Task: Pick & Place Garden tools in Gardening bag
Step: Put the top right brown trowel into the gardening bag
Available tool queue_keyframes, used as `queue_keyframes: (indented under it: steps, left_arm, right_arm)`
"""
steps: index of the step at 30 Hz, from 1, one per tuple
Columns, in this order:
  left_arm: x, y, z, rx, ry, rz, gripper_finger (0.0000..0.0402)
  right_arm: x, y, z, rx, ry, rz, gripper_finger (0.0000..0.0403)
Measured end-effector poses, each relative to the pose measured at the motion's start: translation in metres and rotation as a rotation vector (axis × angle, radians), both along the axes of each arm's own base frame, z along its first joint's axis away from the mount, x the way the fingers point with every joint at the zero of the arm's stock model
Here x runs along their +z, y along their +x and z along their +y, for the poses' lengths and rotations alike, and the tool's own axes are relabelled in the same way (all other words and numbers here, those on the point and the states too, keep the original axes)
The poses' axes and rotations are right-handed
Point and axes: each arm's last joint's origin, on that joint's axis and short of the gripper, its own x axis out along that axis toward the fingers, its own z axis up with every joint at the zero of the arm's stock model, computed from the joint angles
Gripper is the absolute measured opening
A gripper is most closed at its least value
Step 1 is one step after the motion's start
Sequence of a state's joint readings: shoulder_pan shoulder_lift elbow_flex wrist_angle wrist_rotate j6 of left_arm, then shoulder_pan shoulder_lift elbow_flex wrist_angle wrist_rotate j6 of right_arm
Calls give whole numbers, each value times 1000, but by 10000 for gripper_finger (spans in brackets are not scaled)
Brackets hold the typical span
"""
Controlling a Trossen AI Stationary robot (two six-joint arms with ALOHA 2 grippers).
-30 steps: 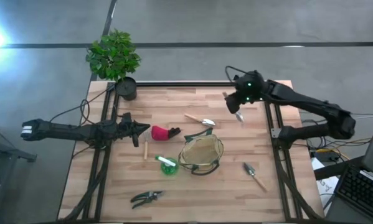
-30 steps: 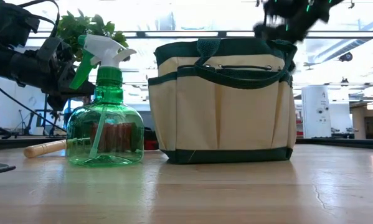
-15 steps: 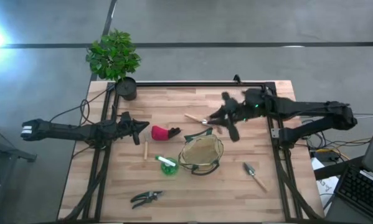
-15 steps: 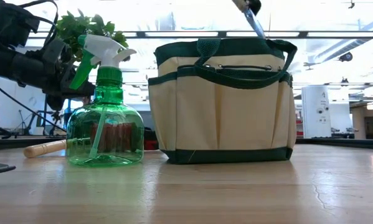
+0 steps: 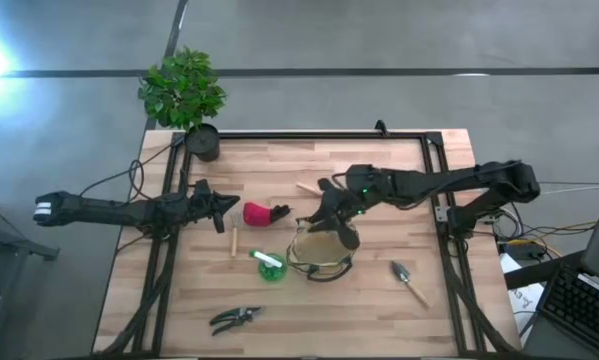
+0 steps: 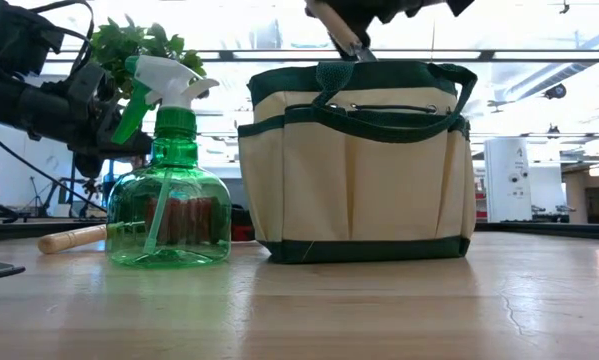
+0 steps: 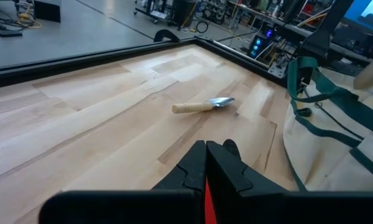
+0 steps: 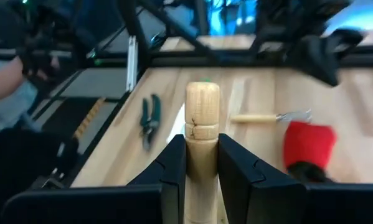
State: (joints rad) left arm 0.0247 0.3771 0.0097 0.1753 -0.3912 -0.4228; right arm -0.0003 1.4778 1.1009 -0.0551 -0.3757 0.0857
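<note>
Gardening bag [image 5: 324, 249] stands near the middle of the counter [image 5: 399, 310], mouth open upward, with the green spray bottle [image 5: 270, 266] just beside it. Right gripper [image 5: 331, 212] is over the bag's far rim, closed on the wooden handle of a trowel [image 8: 202, 134]; the low view shows the tool above the bag's top edge, tilted. Step in hand, as judged: carrying this tool over the bag for deposit. Next move calls for centring over the opening, lowering until the blade clears the rim and looped handles, then releasing. Left gripper [image 7: 206, 163] waits shut and empty near the red-and-black item [image 5: 262, 213]. Outstanding on the counter: pruning shears [image 5: 235, 318], two more trowels [image 5: 410, 282], a small hand rake.
</note>
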Motion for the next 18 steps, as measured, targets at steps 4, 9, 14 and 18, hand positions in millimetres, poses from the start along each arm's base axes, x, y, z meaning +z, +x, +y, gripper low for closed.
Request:
queue_keyframes:
  steps: [4,9,14,18]
  left_arm:
    - [-1,0,0,0,1,14,14]
    - [-3,-1,0,0,1,28,14]
    - [-3,-1,0,0,0,29,14]
    - [-3,-1,0,0,-1,29,14]
  right_arm:
    - [-15,2,8,39,-30,97,51]
    - [-25,0,9,38,-35,139,51]
    - [-33,1,9,37,-37,185,51]
    - [-49,9,8,32,-39,233,51]
